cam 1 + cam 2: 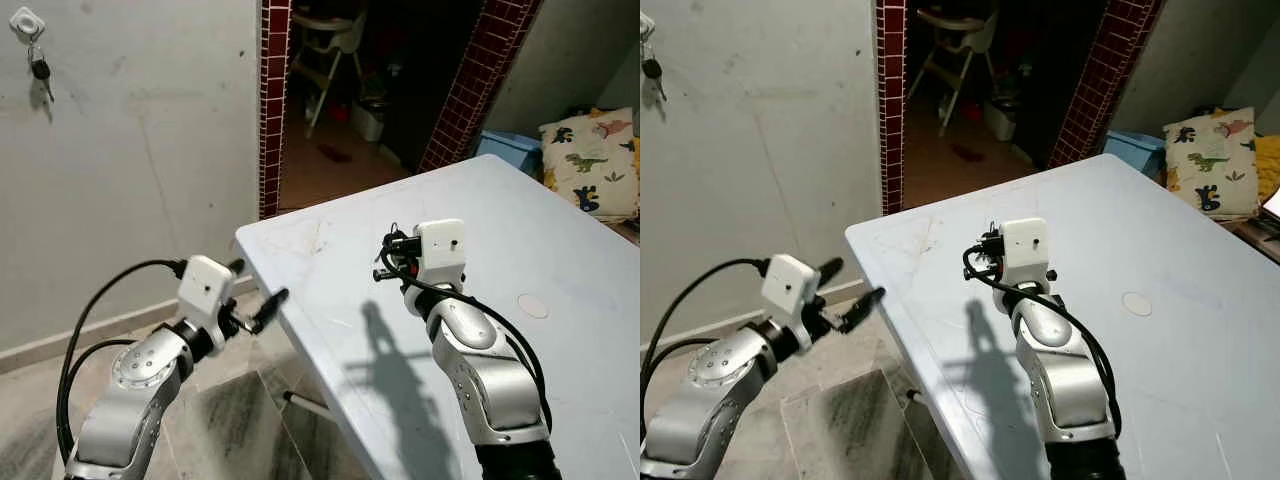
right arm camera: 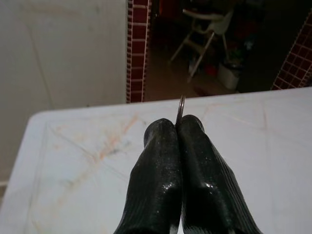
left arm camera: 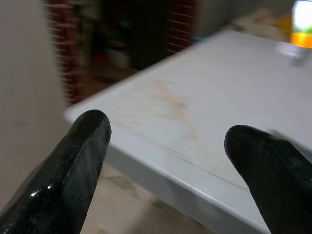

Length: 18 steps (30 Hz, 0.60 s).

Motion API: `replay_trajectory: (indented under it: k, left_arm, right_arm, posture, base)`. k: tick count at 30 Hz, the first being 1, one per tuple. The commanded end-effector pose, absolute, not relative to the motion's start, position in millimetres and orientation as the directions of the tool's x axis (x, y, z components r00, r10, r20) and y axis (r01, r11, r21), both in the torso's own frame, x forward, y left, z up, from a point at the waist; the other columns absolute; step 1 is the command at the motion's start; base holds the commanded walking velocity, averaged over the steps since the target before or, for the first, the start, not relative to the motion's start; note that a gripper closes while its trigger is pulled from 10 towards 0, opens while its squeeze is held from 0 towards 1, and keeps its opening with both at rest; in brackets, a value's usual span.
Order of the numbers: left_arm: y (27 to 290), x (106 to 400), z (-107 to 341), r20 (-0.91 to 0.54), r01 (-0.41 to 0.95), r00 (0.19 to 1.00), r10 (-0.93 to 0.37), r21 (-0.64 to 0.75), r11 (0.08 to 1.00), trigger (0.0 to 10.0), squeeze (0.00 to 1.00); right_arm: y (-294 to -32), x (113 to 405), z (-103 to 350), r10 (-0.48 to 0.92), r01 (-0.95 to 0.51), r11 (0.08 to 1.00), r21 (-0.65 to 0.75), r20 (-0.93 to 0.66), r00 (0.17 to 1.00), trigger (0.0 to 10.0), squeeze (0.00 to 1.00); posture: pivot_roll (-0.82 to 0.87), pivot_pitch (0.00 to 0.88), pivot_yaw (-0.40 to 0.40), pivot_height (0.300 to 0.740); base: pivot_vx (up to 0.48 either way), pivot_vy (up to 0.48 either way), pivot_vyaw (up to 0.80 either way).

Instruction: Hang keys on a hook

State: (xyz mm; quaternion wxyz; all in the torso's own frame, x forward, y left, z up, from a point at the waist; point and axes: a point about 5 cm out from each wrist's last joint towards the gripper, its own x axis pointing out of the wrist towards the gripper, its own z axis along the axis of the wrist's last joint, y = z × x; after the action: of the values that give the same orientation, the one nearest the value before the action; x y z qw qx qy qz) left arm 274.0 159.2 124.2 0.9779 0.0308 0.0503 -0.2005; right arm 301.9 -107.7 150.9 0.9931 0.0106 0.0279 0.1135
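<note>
Right pincer (image 2: 176, 127) pinching key ring (image 2: 181, 106) (mostly hidden), over table (image 1: 560, 250)

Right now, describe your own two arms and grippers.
Both arms are jointed silver metal with black cables looping along them. Each wrist carries a white camera box. The left gripper and right gripper have long, glossy black jaws with rounded tips.

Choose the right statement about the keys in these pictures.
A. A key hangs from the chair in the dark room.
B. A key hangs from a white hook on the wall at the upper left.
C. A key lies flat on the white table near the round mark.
B: a dark key hangs below the white hook on the grey wall.
</note>
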Motion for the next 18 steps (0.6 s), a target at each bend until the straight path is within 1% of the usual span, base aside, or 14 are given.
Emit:
replay_trajectory:
  k: [1, 2, 4, 5, 7, 9, 12, 15, 18]
  left_arm:
    - [163, 281, 129, -0.077, 0.313, 0.948, -0.307, 0.068, 0.947, 10.0, 0.0]
    - [161, 283, 131, -0.062, 0.278, 0.959, -0.275, 0.049, 0.959, 10.0, 0.0]
    - [159, 285, 132, -0.053, 0.266, 0.963, -0.264, 0.041, 0.963, 10.0, 0.0]
    - [155, 286, 132, -0.048, 0.271, 0.962, -0.269, 0.039, 0.962, 10.0, 0.0]
    - [148, 287, 129, -0.052, 0.279, 0.959, -0.277, 0.033, 0.96, 10.0, 0.0]
    - [139, 288, 126, -0.056, 0.274, 0.96, -0.273, -0.002, 0.962, 10.0, 0.0]
    - [132, 290, 124, -0.058, 0.267, 0.962, -0.268, -0.024, 0.963, 10.0, 0.0]
    - [130, 293, 127, -0.053, 0.256, 0.965, -0.258, -0.044, 0.966, 10.0, 0.0]
    - [131, 295, 127, -0.055, 0.249, 0.966, -0.251, -0.047, 0.967, 10.0, 0.0]
  right_arm:
    - [-107, 306, 159, 0.219, -0.219, 0.975, 0.037, 0.001, 0.976, 2.9, 0.0]
    - [-103, 306, 161, 0.219, -0.22, 0.974, 0.061, 0.026, 0.975, 4.2, 0.0]
    - [-101, 307, 162, 0.217, -0.22, 0.973, 0.074, 0.042, 0.975, 4.2, 0.0]
    - [-100, 309, 161, 0.202, -0.206, 0.975, 0.087, 0.051, 0.978, 10.0, 0.0]
    - [-98, 310, 159, 0.185, -0.191, 0.974, 0.123, 0.056, 0.981, 10.0, 0.0]
    - [-92, 313, 157, 0.176, -0.183, 0.972, 0.145, 0.063, 0.982, 10.0, 0.0]
    - [-87, 316, 157, 0.178, -0.186, 0.972, 0.142, 0.068, 0.982, 10.0, 0.0]
    - [-83, 317, 160, 0.179, -0.19, 0.972, 0.139, 0.084, 0.98, 10.0, 0.0]
    - [-85, 315, 157, 0.175, -0.184, 0.973, 0.138, 0.08, 0.981, 10.0, 0.0]
  posture:
    - [0.15, 0.0, -0.13, 0.74]
    - [0.14, 0.0, -0.127, 0.74]
    - [0.14, 0.0, -0.125, 0.74]
    - [0.14, 0.0, -0.121, 0.74]
    - [0.14, 0.0, -0.121, 0.74]
    - [0.14, 0.0, -0.12, 0.74]
    - [0.14, 0.0, -0.12, 0.74]
    - [0.13, 0.0, -0.117, 0.74]
    - [0.13, 0.0, -0.118, 0.74]
  base:
    - [0.0, 0.0, 0.0]
    - [0.0, 0.0, 0.0]
    - [0.0, 0.0, 0.0]
    - [0.0, 0.0, 0.0]
    - [0.0, 0.0, 0.0]
    - [0.0, 0.0, 0.0]
    - [0.0, 0.0, 0.0]
    - [0.0, 0.0, 0.71]
    - [0.0, 0.0, 0.8]
